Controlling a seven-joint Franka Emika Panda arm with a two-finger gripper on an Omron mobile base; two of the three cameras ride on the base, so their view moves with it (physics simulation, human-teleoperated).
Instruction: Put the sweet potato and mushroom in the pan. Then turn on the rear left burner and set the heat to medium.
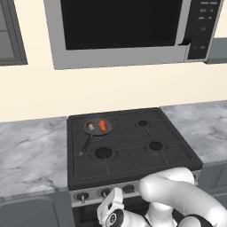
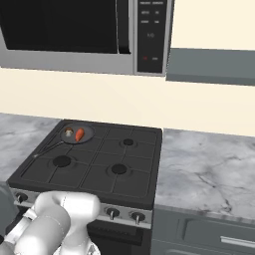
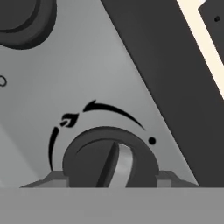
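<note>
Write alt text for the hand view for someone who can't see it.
A dark round stove knob sits close up on a grey control panel, the gripper straddling it, one finger at each side. A black flame symbol and curved heat scale arc above the knob.

Even, shadowless rendered light fills all 3 views, bright on the cream wall, with soft pixel blur on the close dark round knob.

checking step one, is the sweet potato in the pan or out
In: the sweet potato lies inside the pan, beside the mushroom.
</note>
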